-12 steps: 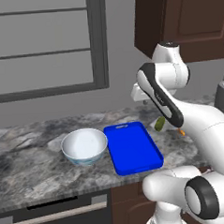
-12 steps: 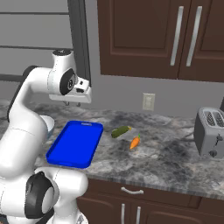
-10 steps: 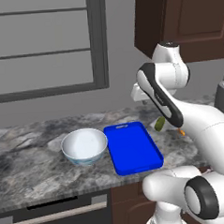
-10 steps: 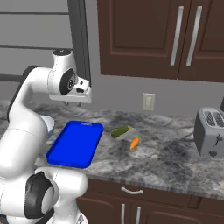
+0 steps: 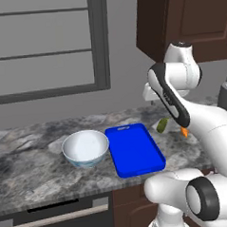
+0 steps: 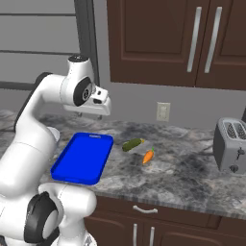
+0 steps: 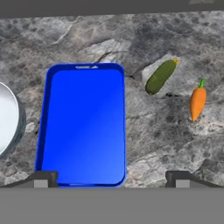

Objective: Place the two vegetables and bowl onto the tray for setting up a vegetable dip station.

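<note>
The blue tray (image 7: 83, 122) lies empty on the grey stone counter, its slot handle toward the wall. To its left stands the white bowl (image 5: 85, 148), which shows at the left edge of the hand view (image 7: 6, 118). Right of the tray lie the dark green cucumber (image 7: 161, 76) and, a little further right, the orange carrot (image 7: 197, 101); both also show in the right base view, cucumber (image 6: 132, 144) and carrot (image 6: 148, 156). My gripper (image 6: 90, 113) hangs high over the tray's right side, open and holding nothing, its fingertips (image 7: 42, 179) wide apart.
A silver toaster (image 6: 233, 146) stands at the counter's far right. A wall outlet (image 6: 163, 111) sits behind the vegetables. Dark cabinets hang above and a window is at the back left. The counter's front edge runs just below the tray.
</note>
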Controlling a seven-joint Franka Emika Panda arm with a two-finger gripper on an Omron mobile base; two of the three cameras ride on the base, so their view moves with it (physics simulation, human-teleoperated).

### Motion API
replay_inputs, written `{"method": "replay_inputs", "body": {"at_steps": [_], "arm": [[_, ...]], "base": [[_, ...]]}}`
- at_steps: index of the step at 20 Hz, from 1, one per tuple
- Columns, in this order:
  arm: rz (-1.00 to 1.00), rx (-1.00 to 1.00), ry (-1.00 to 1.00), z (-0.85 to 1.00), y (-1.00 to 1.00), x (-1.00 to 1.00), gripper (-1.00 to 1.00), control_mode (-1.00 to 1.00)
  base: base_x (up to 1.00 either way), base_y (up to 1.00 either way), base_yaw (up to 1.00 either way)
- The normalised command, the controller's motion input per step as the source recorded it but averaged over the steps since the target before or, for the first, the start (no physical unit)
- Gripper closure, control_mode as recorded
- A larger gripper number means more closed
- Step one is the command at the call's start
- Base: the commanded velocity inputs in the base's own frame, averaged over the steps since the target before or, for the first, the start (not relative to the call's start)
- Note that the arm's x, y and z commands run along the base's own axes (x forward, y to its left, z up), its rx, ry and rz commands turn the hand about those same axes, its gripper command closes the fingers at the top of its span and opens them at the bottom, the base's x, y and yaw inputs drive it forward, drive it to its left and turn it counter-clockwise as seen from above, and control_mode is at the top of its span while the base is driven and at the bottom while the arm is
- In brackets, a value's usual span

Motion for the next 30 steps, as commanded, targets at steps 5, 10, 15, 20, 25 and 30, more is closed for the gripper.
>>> {"method": "replay_inputs", "body": {"at_steps": [5,10,15,20,25,30], "arm": [[-0.18,0.0,0.0,-0.06,-0.48,-0.04,-1.0,-1.0],[-0.16,0.02,0.0,-0.2,-0.37,0.0,-1.0,-1.0],[-0.14,0.0,0.0,-0.21,-0.11,0.07,-1.0,-1.0],[-0.09,0.0,0.0,-0.26,-0.07,0.16,-1.0,-1.0],[-0.09,0.0,0.0,-0.36,-0.1,0.26,-1.0,-1.0],[-0.08,0.0,0.0,-0.42,-0.12,0.27,-1.0,-1.0]], "base": [[0.0,0.0,0.0],[0.0,0.0,0.0],[0.0,0.0,0.0],[0.0,0.0,0.0],[0.0,0.0,0.0],[0.0,0.0,0.0]]}}
